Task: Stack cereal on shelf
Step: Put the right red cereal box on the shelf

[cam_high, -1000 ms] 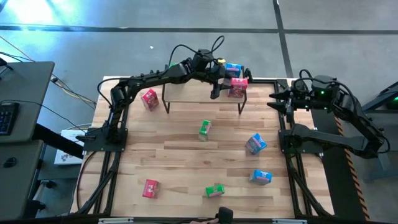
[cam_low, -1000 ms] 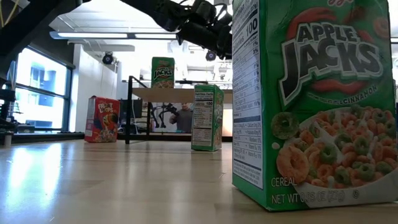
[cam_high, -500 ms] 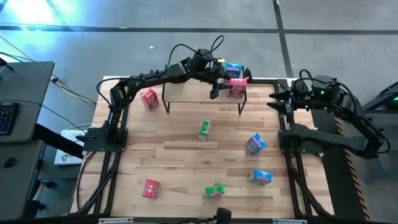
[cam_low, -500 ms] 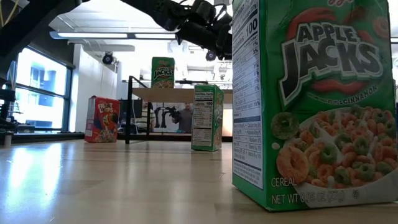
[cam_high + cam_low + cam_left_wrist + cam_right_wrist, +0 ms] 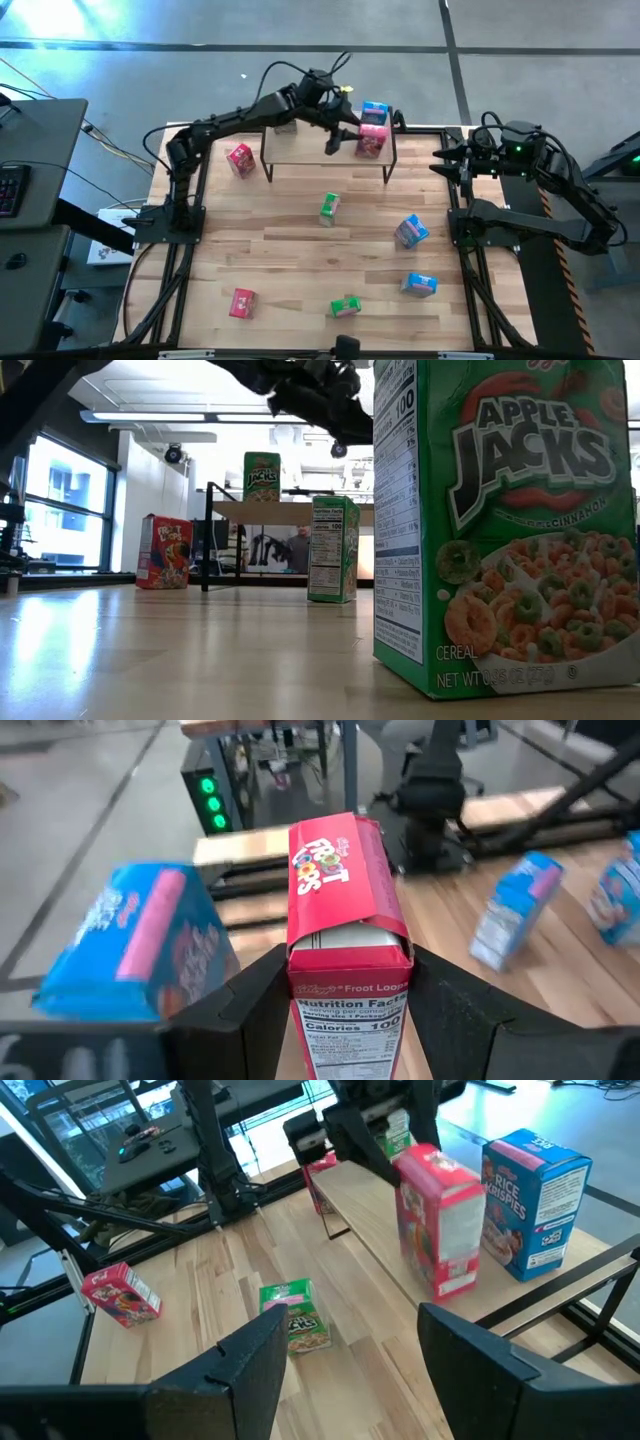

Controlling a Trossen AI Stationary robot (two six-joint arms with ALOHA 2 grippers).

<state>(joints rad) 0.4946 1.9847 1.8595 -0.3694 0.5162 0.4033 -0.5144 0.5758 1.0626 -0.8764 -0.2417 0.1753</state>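
Note:
My left gripper [image 5: 345, 140] is shut on a red cereal box [image 5: 370, 141] over the right end of the shelf [image 5: 305, 150], a low wooden board on black legs at the table's far edge. A blue box [image 5: 375, 110] stands on the shelf right behind the red one. A green box [image 5: 262, 475] stands on the board's left part. More cereal boxes lie about the tabletop. My right gripper [image 5: 447, 160] waits open at the table's right edge, nothing between its fingers [image 5: 255, 1365]. My left gripper pinches the red box's upper part [image 5: 398, 955] between its two fingers, one on each broad face, the nutrition panel [image 5: 348, 1025] facing back toward the wrist. The fingers come from the table's left, slanting slightly down. The box leans a little, just over the board [image 5: 370, 1210]; whether its bottom touches, I cannot tell.
On the tabletop lie a red box [image 5: 240, 160] left of the shelf, a green box [image 5: 329, 208] in the middle, two blue boxes [image 5: 411, 230] [image 5: 420, 284] at the right, and a green [image 5: 345, 306] and a red box [image 5: 242, 303] near the front edge.
My left gripper has risen and drawn back toward the table's left, taking the red box with it. The box has shifted a little left from the shelf's right end and tipped slightly.

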